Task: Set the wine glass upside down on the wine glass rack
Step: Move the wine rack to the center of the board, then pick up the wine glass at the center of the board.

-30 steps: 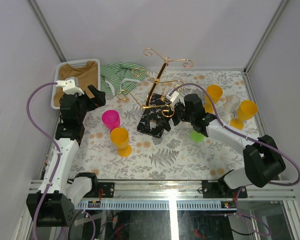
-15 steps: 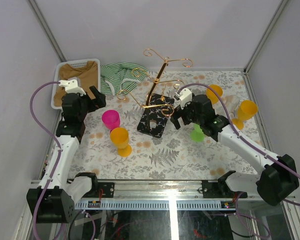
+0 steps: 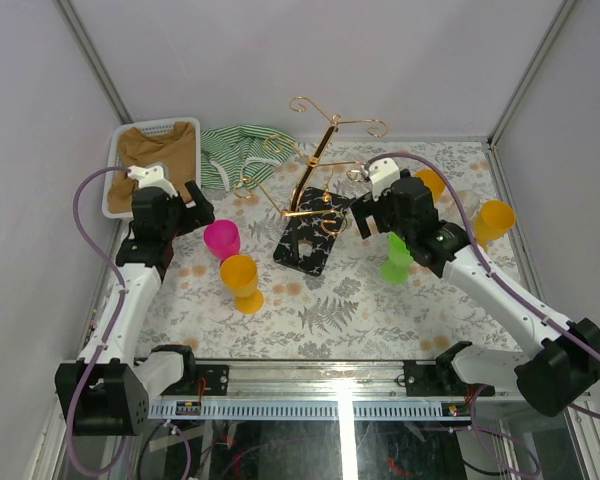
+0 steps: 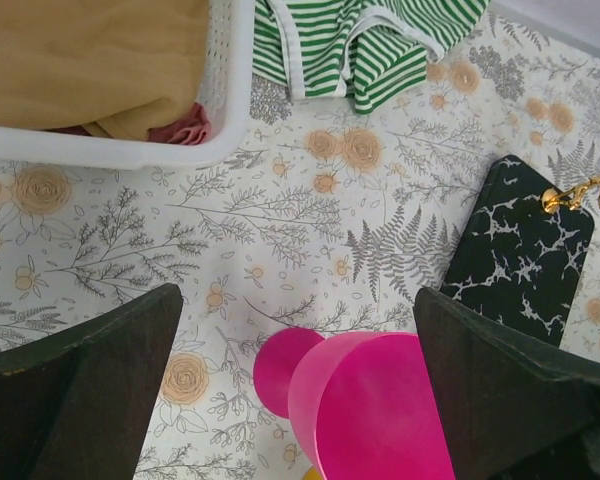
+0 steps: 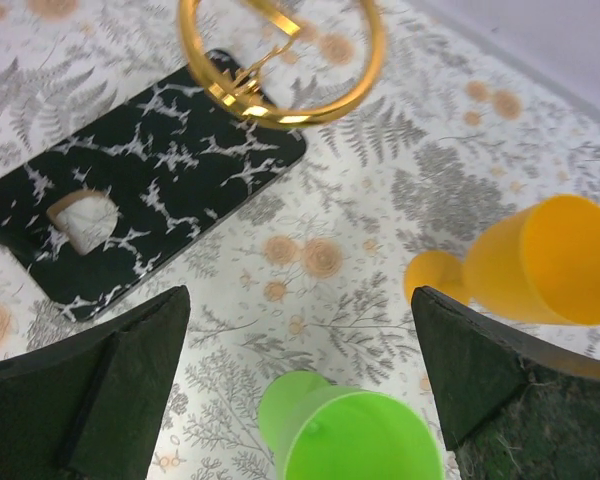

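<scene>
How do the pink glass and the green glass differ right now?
Colour: the pink glass is magenta, the green glass lime. Side: the pink glass stands left of the wine glass rack, the green glass right of it. The pink glass sits below the left gripper, the green glass below the right gripper. Both are upright and ungripped.

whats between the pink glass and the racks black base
Nothing stands there: only bare floral tablecloth separates the pink glass from the rack's black base. The left wrist view shows this best, and the top view agrees.
</scene>
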Controlling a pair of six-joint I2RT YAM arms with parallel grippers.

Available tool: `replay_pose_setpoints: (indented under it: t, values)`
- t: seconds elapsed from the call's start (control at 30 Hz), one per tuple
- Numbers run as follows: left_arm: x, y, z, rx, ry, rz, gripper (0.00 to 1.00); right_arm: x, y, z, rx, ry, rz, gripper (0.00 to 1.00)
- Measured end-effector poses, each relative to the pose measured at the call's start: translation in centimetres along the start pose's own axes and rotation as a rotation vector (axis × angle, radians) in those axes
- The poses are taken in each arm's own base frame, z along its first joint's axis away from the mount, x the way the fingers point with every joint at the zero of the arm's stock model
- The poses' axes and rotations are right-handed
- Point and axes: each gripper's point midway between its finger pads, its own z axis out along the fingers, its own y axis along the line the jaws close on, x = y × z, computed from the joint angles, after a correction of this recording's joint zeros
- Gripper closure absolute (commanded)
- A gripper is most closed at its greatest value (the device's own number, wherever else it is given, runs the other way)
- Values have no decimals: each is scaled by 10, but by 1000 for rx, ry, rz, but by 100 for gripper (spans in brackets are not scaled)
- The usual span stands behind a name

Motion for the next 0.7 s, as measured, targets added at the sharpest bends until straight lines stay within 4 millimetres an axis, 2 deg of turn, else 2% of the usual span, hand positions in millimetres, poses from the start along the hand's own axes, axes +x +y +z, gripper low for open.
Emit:
replay_pose_setpoints:
  t: [0.13, 0.37, 0.5, 0.7]
  values:
    - [10, 2, 3, -3, 43, -2, 0, -21, -18, -11, 84, -47, 10, 0]
    - [37, 1, 6, 19, 154, -1, 1, -69, -51, -32, 230, -143, 25, 2]
    - [40, -2, 0, 38, 169, 1, 0, -78, -61, -38, 278, -157, 26, 2]
    - [37, -4, -14, 44, 160, 10, 0, -79, -63, -34, 294, -148, 25, 2]
